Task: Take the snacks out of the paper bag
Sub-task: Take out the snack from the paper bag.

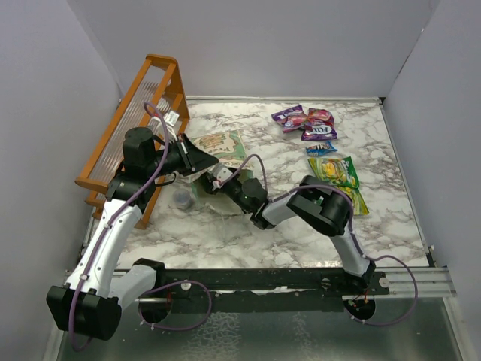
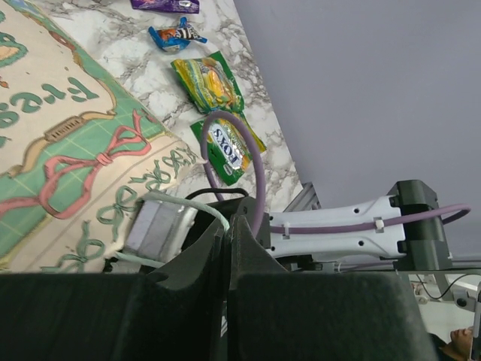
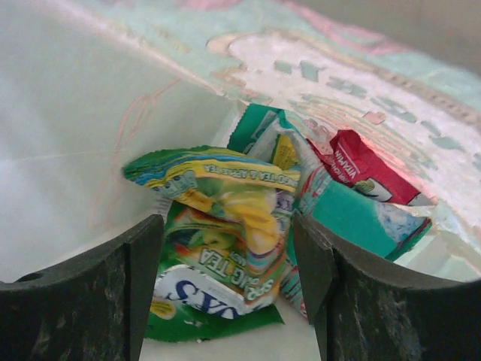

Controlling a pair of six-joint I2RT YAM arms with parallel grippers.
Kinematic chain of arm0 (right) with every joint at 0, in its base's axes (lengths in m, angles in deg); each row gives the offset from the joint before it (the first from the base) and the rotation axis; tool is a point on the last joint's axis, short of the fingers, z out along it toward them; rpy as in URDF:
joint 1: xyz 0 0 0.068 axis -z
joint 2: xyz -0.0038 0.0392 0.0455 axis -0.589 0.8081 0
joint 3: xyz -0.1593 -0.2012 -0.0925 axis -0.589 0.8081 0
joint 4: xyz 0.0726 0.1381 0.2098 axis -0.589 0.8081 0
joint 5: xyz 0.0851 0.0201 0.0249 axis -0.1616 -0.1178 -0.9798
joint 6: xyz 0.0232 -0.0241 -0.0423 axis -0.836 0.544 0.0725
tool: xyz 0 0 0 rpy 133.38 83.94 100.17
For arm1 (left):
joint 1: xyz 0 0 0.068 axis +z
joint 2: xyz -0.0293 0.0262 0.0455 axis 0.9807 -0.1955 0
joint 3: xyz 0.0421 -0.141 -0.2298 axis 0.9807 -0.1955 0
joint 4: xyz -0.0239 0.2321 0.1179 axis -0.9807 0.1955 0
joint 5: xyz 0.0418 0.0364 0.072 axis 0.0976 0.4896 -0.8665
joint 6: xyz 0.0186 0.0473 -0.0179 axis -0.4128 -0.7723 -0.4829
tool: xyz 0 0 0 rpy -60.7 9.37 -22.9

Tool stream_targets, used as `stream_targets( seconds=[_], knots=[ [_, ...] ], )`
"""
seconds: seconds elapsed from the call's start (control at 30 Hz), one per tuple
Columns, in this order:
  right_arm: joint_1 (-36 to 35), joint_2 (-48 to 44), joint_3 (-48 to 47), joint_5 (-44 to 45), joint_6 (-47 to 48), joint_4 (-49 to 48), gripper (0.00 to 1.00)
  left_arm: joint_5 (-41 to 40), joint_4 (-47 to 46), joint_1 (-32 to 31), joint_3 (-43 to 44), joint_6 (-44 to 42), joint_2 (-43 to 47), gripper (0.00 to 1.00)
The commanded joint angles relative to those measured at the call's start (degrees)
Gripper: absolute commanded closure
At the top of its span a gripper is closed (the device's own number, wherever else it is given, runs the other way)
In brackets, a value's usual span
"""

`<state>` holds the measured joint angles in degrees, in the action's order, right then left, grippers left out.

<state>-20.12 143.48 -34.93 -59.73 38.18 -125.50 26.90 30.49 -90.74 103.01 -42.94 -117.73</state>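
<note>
The mint-green paper bag [image 1: 222,146] lies on its side at the back left of the table, its mouth toward the arms. My left gripper [image 1: 210,160] is shut on the bag's thin string handle [image 2: 197,203] at the mouth. My right gripper [image 1: 211,177] reaches into the bag, its fingertips hidden in the top view. In the right wrist view the right gripper [image 3: 229,256] is open, its jaws on either side of a yellow-green packet [image 3: 225,218] without closing on it. A teal packet [image 3: 361,218] and a red packet [image 3: 368,169] lie behind it.
Several packets lie on the table at the back right: purple [image 1: 289,117], pink-red [image 1: 319,116], blue [image 1: 321,148], yellow-green [image 1: 334,171] and green [image 1: 353,197]. An orange wooden rack [image 1: 131,128] stands along the left wall. A small clear cup [image 1: 183,198] sits beside the bag.
</note>
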Motion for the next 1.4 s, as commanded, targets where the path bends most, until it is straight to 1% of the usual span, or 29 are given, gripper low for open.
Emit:
stream_targets(
  seconds=[0.0, 0.17, 0.33, 0.4, 0.47, 0.53, 0.63, 0.7, 0.8, 0.93, 1.0, 1.07, 1.17, 1.27, 1.37],
  knots=[
    [-0.36, 4.69, -5.51, 2.99, -5.27, -1.16, 0.29, 3.1, -1.46, 0.06, 2.57, -0.02, -0.33, 1.0],
    [-0.29, 9.43, -13.38, 6.2, -6.05, 7.39, 0.28, 3.49, -0.2, -0.02, 3.72, -0.6, -0.34, 1.0],
    [-0.31, 11.42, -15.52, 7.18, 0.14, 8.32, 0.3, 3.34, 0.8, 0.01, 4.34, -0.85, 0.3, 1.0],
    [-0.23, 11.0, -15.1, 6.32, 1.98, 10.43, 0.31, 2.79, 1.33, -0.03, 4.37, -0.98, 0.45, 1.0],
    [-0.13, 10.13, -13.67, 3.62, 5.27, 12.42, 0.32, 2.26, 1.69, 0.0, 4.25, -0.98, 0.79, 1.0],
    [-0.14, 9.58, -13.04, 0.16, 7.83, 16.63, 0.33, 1.6, 1.88, -0.03, 4.04, -0.97, 1.13, 1.0],
    [-0.08, 8.5, -11.92, -1.15, 10.87, 23.15, 0.36, 0.98, 1.87, 0.04, 3.88, -0.9, 1.14, 1.0],
    [-0.14, 6.94, -10.18, -1.38, 11.46, 27.0, 0.36, 0.74, 1.95, 0.0, 3.85, -0.94, 1.16, 1.0],
    [-0.22, 3.61, -7.42, -2.69, 9.63, 33.11, 0.36, 0.04, 1.88, 0.04, 3.53, -1.05, 1.03, 1.0],
    [-0.22, -0.47, -5.37, -4.41, 7.23, 42.37, 0.43, -0.78, 1.43, 0.03, 2.61, -0.74, 1.12, 1.0],
    [-0.22, -2.87, -3.24, -5.29, 5.28, 44.27, 0.44, -1.05, 1.06, -0.02, 2.17, -0.55, 1.17, 1.0],
    [-0.2, -5.62, -0.89, -7.49, 2.46, 45.83, 0.44, -1.29, 0.95, -0.01, 2.03, -0.54, 1.3, 1.0],
    [-0.42, -8.76, 0.61, -11.95, -0.98, 52.13, 0.46, -1.59, 0.73, 0.05, 1.53, -0.63, 1.53, 1.0],
    [-1.26, -13.1, 5.19, -15.23, -4.53, 52.8, 0.49, -1.7, 0.6, 0.01, 1.07, -0.63, 1.55, 1.0],
    [-2.51, -19.67, 11.04, -17.52, -5.46, 51.1, 0.49, -1.54, 0.52, -0.02, 0.7, -0.91, 1.56, 1.0]
  ],
)
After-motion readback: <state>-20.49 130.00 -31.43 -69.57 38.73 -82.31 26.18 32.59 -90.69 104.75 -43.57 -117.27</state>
